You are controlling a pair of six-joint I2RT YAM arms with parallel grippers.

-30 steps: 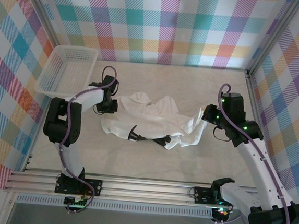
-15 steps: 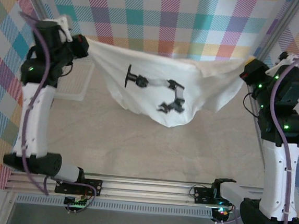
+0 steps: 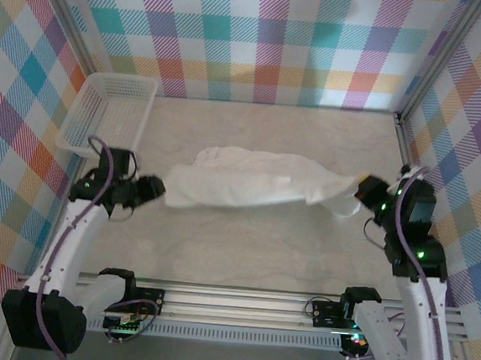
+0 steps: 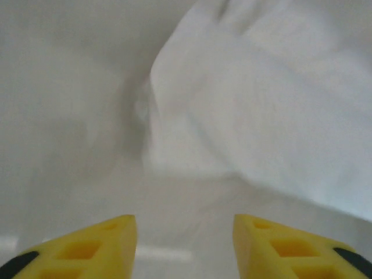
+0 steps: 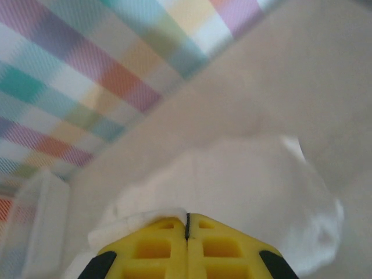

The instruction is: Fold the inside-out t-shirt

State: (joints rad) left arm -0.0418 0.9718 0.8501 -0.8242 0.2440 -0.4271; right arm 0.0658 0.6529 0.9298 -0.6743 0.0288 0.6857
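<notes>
The white t-shirt (image 3: pixel 257 177) is only partly down on the table, in a long, bunched band running left to right, its right end held up. My right gripper (image 3: pixel 363 190) is at its right end, and in the right wrist view the gripper (image 5: pixel 187 216) is shut with a fold of the t-shirt (image 5: pixel 232 180) pinched at its tips. My left gripper (image 3: pixel 154 190) hovers at the shirt's left end. In the left wrist view that gripper (image 4: pixel 185 224) is open, with bare table between its yellow fingers (image 4: pixel 110 244) and the t-shirt (image 4: pixel 261 116) just ahead of them.
A white lattice basket (image 3: pixel 107 114) stands at the back left against the plaid wall. Metal frame posts run along both sides. The rail with the arm bases (image 3: pixel 238 302) crosses the near edge. Bare marbled table (image 3: pixel 251 248) lies in front of the shirt.
Both arms have come down from holding the shirt spread high in the air. The shirt now rests only partly on the table, and the left gripper has let go of it.
</notes>
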